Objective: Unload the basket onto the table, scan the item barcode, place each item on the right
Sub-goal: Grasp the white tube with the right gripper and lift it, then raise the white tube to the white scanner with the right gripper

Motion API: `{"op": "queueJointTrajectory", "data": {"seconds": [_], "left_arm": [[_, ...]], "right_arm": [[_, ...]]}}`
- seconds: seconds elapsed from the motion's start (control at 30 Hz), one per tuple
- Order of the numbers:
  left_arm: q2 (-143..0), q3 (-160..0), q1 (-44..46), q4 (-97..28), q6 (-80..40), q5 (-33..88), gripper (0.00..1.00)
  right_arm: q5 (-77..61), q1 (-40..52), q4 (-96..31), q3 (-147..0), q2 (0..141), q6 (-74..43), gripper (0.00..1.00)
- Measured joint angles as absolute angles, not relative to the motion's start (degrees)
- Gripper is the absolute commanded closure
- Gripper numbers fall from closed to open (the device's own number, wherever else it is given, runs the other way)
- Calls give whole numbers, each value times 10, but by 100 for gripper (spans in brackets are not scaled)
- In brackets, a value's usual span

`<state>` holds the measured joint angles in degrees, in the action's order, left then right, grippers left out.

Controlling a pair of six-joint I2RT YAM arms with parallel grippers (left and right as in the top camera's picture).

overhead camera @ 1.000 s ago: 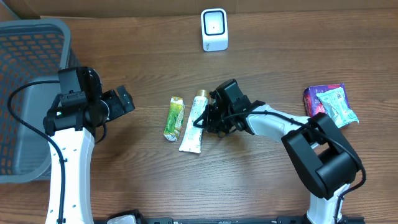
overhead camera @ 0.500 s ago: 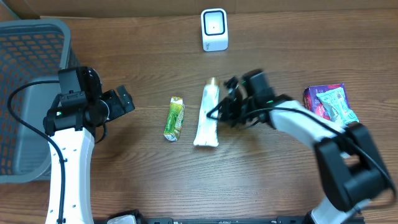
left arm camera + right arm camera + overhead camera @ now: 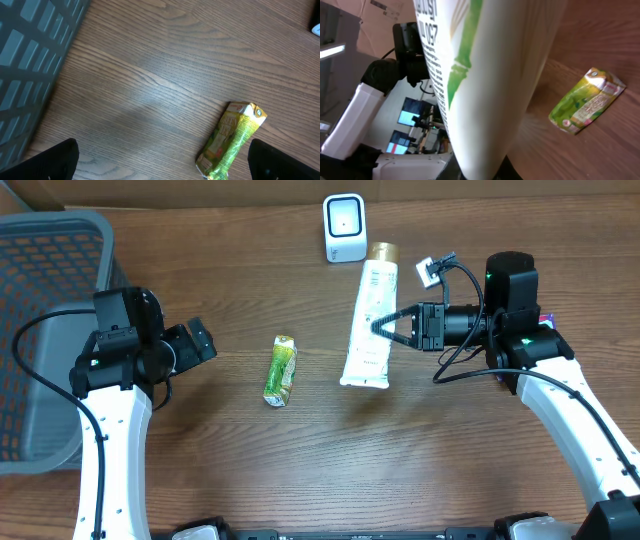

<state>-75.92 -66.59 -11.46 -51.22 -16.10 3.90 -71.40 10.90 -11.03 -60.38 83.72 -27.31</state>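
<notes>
Wood-grain worktop (image 3: 250, 470) from overhead: your right gripper (image 3: 385, 328) pinches the flat white tube (image 3: 366, 315) near the boxy scanner (image 3: 345, 227); your left gripper (image 3: 205, 340) stands spread wide. Left wrist: a crinkled green sachet (image 3: 230, 140) lies flat. Right wrist: the glossy tube fills your view.

Left claw (image 3: 207, 340) gapes wide, its arm folded behind it. Right claw (image 3: 390, 328) is pinched on a tube (image 3: 370, 300), aimed toward the left claw, forearm trailing behind.

Brown wood-grain table (image 3: 250, 470) — cardboard (image 3: 120, 192) along its far edge, lit monitors (image 3: 413, 112) beyond.
</notes>
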Motion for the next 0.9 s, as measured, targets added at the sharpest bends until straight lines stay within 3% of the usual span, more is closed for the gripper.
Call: {"op": "queueJointTrajectory", "data": {"seconds": [0.33, 0.5, 0.7, 0.9], "left_arm": [[-759, -666, -115, -512, -161, 39, 0], [-759, -666, -115, -512, -161, 39, 0], [-759, -666, -115, -513, -161, 39, 0], [-759, -666, -115, -512, -161, 39, 0]], "right_arm": [[-705, 109, -124, -621, 837, -325, 96], [-636, 109, -252, -726, 837, -319, 96], [-395, 155, -519, -955, 865, -226, 96], [-118, 237, -545, -1078, 924, -134, 96]]}}
